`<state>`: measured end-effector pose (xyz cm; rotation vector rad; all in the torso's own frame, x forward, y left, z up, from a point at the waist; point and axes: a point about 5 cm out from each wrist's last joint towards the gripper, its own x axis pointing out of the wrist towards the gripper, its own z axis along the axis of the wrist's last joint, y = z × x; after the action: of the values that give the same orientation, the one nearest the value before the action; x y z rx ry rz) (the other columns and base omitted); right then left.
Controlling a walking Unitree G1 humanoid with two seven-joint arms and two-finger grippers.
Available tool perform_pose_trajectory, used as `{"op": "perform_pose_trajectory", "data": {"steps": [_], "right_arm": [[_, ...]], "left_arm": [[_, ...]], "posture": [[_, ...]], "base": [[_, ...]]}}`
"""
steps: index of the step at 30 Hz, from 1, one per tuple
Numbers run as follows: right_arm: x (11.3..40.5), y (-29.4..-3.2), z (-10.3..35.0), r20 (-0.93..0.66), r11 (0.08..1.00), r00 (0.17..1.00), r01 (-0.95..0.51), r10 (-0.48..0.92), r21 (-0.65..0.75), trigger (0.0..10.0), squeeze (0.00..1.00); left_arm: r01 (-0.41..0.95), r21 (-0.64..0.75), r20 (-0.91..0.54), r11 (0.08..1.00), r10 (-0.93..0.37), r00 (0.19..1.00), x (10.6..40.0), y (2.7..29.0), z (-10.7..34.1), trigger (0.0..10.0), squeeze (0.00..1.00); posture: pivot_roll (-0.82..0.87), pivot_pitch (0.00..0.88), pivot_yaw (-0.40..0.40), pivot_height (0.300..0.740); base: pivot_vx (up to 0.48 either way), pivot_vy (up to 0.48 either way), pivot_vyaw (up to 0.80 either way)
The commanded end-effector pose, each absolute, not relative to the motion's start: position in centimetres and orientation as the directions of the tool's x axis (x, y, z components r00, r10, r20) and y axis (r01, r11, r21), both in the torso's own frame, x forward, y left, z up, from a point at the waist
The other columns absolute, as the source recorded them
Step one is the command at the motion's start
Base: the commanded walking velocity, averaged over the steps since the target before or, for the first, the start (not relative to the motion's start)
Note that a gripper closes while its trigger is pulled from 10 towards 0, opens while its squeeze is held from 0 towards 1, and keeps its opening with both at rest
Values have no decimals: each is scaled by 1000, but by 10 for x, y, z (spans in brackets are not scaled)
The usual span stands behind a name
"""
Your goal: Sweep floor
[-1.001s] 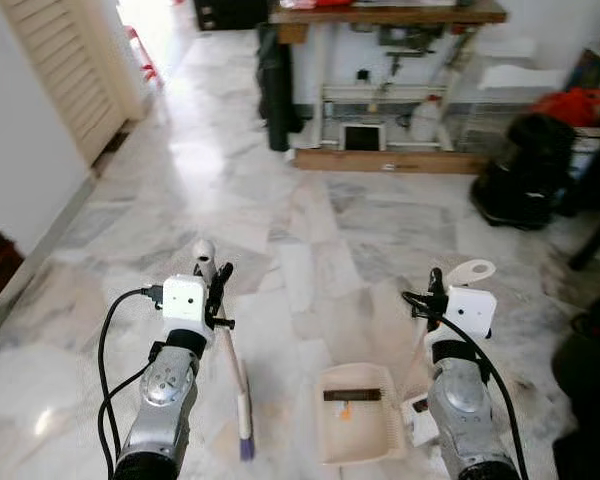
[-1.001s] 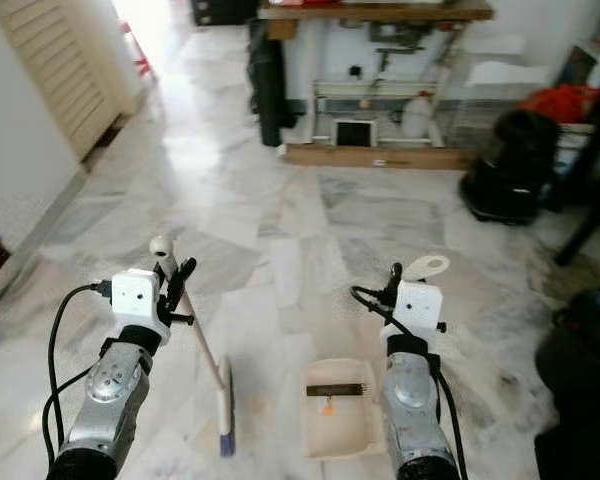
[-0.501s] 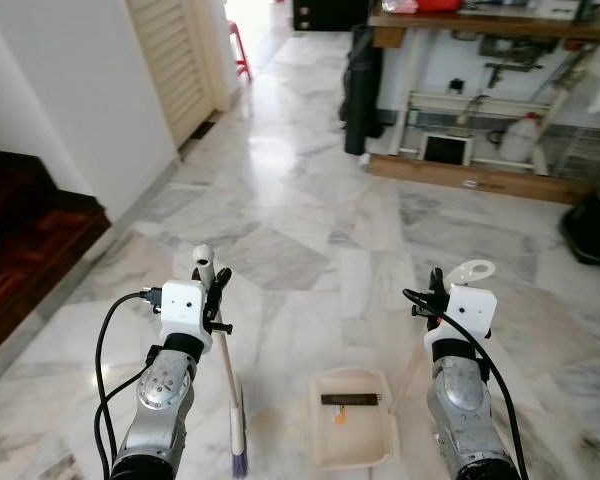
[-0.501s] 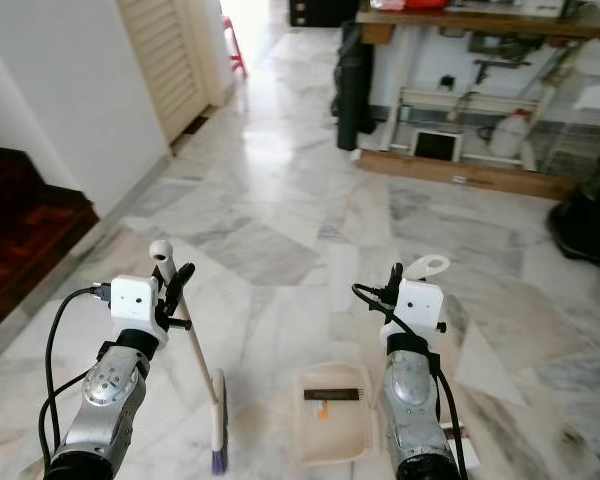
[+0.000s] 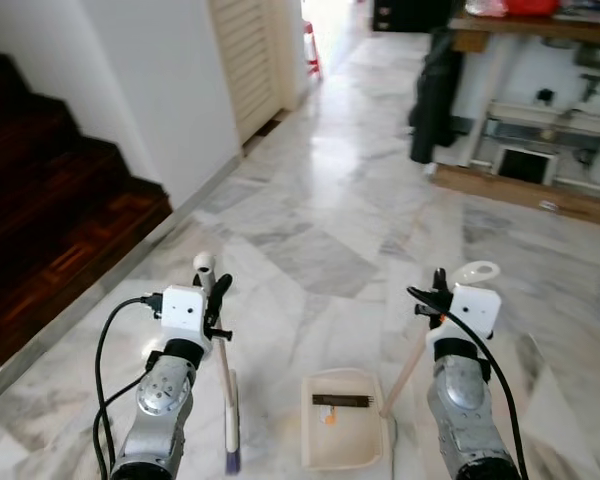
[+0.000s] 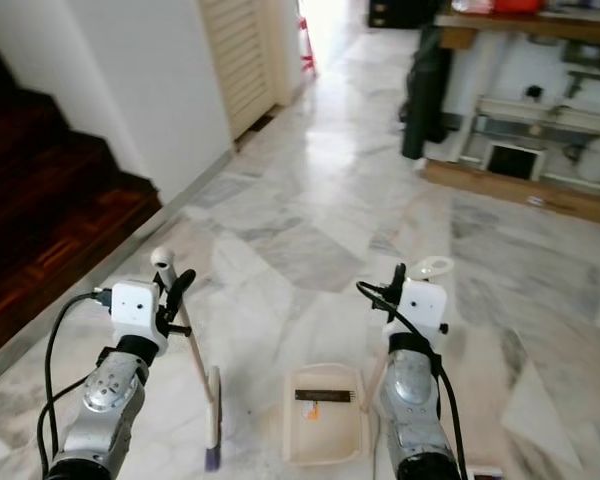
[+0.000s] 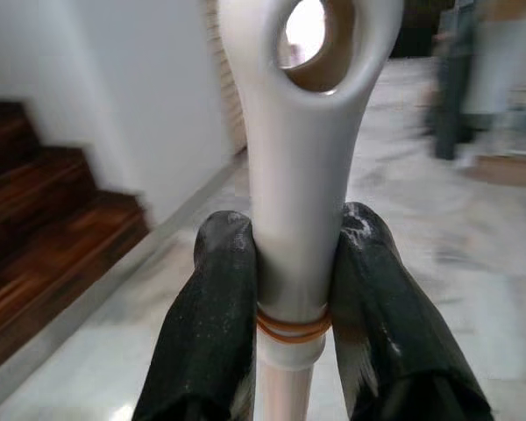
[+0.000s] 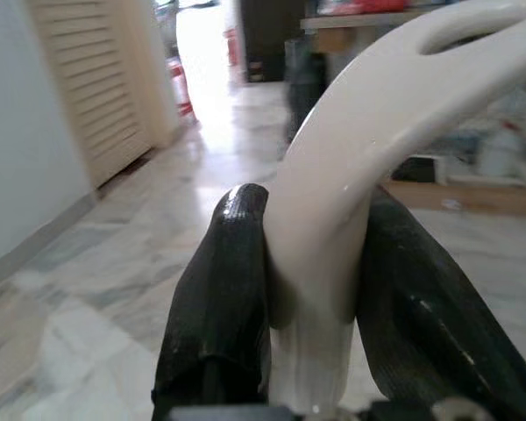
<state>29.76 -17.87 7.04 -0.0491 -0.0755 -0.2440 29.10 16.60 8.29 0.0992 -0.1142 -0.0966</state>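
My left gripper is shut on the white handle of a small broom; its purple bristles rest on the marble floor. In the left wrist view both black fingers clamp the handle just below its hanging hole. My right gripper is shut on the cream handle of a dustpan, which sits on the floor between my arms. A dark strip and a small orange scrap lie in the pan. The right wrist view has the fingers pressed around the curved handle top.
Dark wooden stairs rise at the left beside a white wall. A louvred door stands beyond. A workbench with a black bag hanging at it lies ahead on the right. Open marble floor stretches ahead.
The whole view has swung left: the stairs and wall have come into sight and the bench has slid right. Both grippers keep the same hold on broom and dustpan.
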Motion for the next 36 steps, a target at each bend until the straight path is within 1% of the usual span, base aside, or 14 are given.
{"op": "perform_pose_trajectory", "data": {"steps": [1,14,23,33,36], "right_arm": [[300,-173,77,110,973,968,230,-227,-20,10000,0],[300,-173,77,104,973,969,228,-225,-22,10000,0],[303,-176,85,130,973,965,232,-228,-13,10000,0],[303,-173,84,123,975,968,222,-220,-9,10000,0],[303,-172,84,123,977,969,215,-213,-3,10000,0]], "left_arm": [[71,111,135,991,-86,987,293,169,90,10000,0],[54,107,121,993,-67,990,291,169,87,10000,0],[36,98,126,994,-48,991,293,168,88,10000,0],[25,100,121,995,-37,992,291,169,87,10000,0],[25,101,119,995,-37,992,291,170,87,10000,0]], "posture": [[54,0,53,740],[52,0,44,740],[52,0,36,740],[55,0,34,740],[52,0,37,740]], "base": [[0,0,800],[0,0,800],[0,0,799],[0,0,800],[0,0,0]]}}
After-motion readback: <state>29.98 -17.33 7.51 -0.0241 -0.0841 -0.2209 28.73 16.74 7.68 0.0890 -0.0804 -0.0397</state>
